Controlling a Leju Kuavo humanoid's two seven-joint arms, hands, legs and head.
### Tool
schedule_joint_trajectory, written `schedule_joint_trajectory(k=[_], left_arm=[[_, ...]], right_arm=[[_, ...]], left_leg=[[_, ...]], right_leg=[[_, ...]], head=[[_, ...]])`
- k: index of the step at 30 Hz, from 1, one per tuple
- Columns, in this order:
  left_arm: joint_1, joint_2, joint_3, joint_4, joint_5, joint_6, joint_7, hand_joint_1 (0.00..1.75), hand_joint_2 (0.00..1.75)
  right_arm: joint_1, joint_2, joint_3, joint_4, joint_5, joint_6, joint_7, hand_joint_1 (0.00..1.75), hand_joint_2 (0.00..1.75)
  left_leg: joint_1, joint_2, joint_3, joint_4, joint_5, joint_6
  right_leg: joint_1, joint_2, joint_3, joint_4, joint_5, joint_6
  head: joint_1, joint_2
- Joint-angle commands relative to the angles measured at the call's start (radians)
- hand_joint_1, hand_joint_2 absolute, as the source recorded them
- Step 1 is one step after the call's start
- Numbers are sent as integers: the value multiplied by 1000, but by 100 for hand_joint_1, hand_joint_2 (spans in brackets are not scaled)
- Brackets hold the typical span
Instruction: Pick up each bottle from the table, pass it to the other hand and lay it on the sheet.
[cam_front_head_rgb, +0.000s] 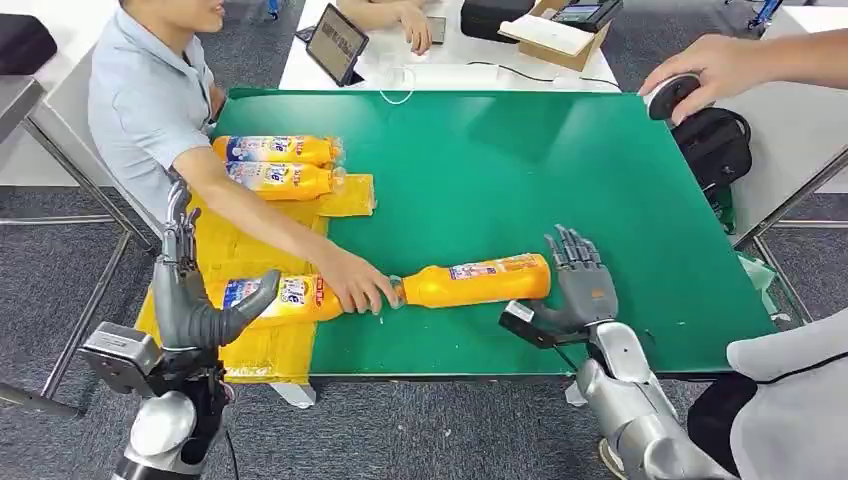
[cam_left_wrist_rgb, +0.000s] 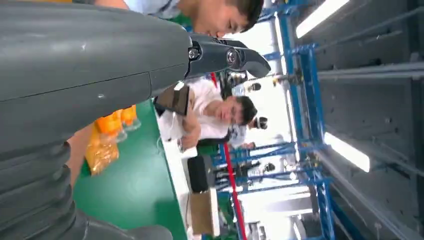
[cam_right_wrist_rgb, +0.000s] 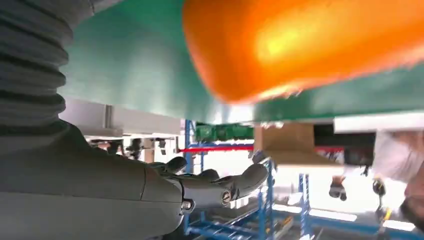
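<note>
Near the surface's front edge, a bottle (cam_front_head_rgb: 478, 281) lies lengthwise along it, its base just beside the right hand (cam_front_head_rgb: 578, 285), fingers spread, empty; the left hand (cam_front_head_rgb: 195, 300), also empty, stands farther off.

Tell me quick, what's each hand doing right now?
Left hand: open, holding nothing, raised over the yellow sheet.
Right hand: open, fingers spread beside the base of the orange bottle, not gripping it.

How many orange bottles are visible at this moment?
4. Two orange bottles lie on the yellow sheet at its far end, one at its near end, one on the green table.
</note>
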Motion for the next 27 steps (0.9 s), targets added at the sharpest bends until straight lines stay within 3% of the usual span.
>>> schedule_joint_trajectory(k=[1,14,16,20,21,22,27], left_arm=[[-54,-11,-74,64,-14,7,-13,0,175],[-87,-22,-91,109,26,-8,-10,0,175],[-92,-26,-94,118,36,-9,-9,0,175],[-93,-31,-96,115,41,-1,-9,0,175],[-95,-30,-98,115,44,-4,-9,0,175],[-97,-32,-101,117,44,-2,-9,0,175],[-108,-32,-108,128,49,-1,-8,0,175]], right_arm=[[-113,47,89,207,19,34,-3,0,175],[-145,58,169,236,66,83,19,0,175],[-157,78,139,255,15,180,29,0,175],[-183,80,153,279,18,425,204,0,175],[-189,78,136,282,-4,485,228,129,175],[-191,68,139,283,-3,517,272,169,175],[-200,42,139,298,-4,608,383,168,175]], left_leg=[[1,2,2,1,-1,-1],[0,0,1,0,0,-1],[0,1,2,0,0,-1],[0,1,1,0,0,-1],[0,1,1,0,0,-1],[1,0,2,0,0,-1],[1,1,7,0,1,-1]], right_leg=[[1,2,2,1,-1,-3],[1,1,1,0,0,-2],[1,1,1,0,0,-2],[1,1,1,0,0,-2],[0,1,1,0,0,-2],[1,1,1,1,0,-2],[1,0,4,-1,0,-2]], head=[[0,0],[0,0],[0,0],[0,0],[0,0],[0,0],[0,0]])
